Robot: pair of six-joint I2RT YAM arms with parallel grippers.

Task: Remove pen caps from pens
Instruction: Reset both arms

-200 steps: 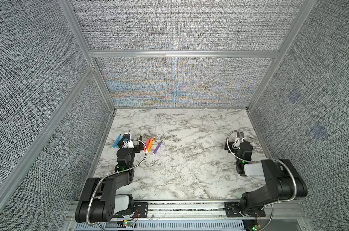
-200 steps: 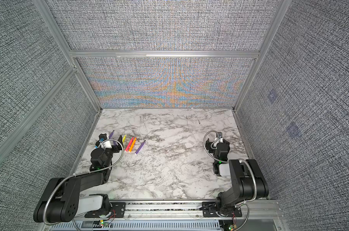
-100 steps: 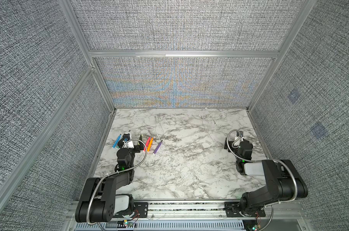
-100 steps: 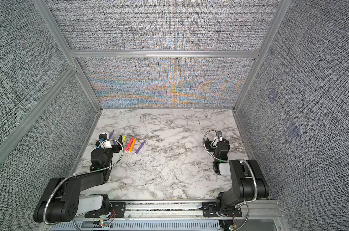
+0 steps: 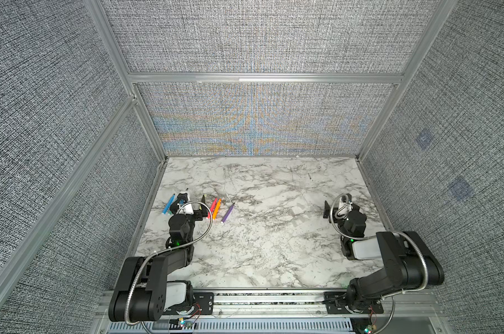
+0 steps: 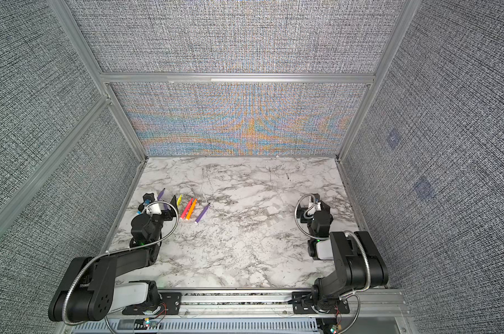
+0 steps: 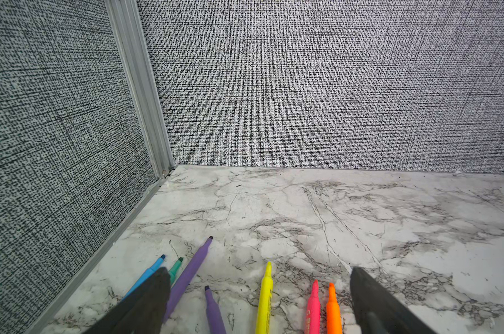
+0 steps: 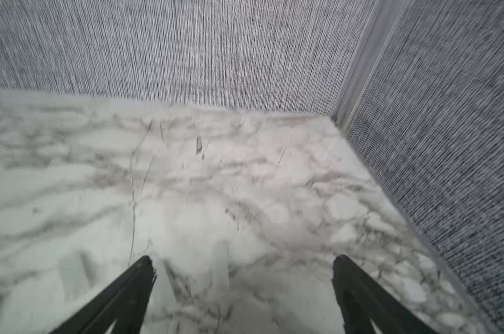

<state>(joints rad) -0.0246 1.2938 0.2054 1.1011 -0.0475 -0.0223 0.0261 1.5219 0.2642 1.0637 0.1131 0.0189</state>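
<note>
1. Our left pincer (image 7: 259, 273) is spread wide and grips nothing, low over the white, grey-veined marble bench (image 7: 303, 208).
2. Between its black fingers (image 7: 146, 303) lie several of the slim, bright-barrelled marker pens (image 5: 216, 208): a short purple pen (image 7: 213, 309), a yellow pen (image 7: 265, 297), a pink pen (image 7: 313, 306) and an orange pen (image 7: 333, 309). A longer purple pen (image 7: 190, 271) lies just beside one finger, which hides the rear of a teal pen (image 7: 177, 264) and a blue pen (image 7: 154, 267). Every tip we see is bare.
3. Our right pincer (image 8: 243, 260) is equally spread and empty, well apart across the bench.
4. Near it, in a top view, lie faint pale tubes that we take for the clear plastic pen caps (image 5: 298, 214); the right wrist view is blurred.
5. We judge three risks. Closing the left pincer here would catch several pens or roll them. Bare tips could ink the marble. The barely visible pen caps could be knocked by the right pincer.
6. Printing runs along the yellow and pink barrels, but it is too small to read.
</note>
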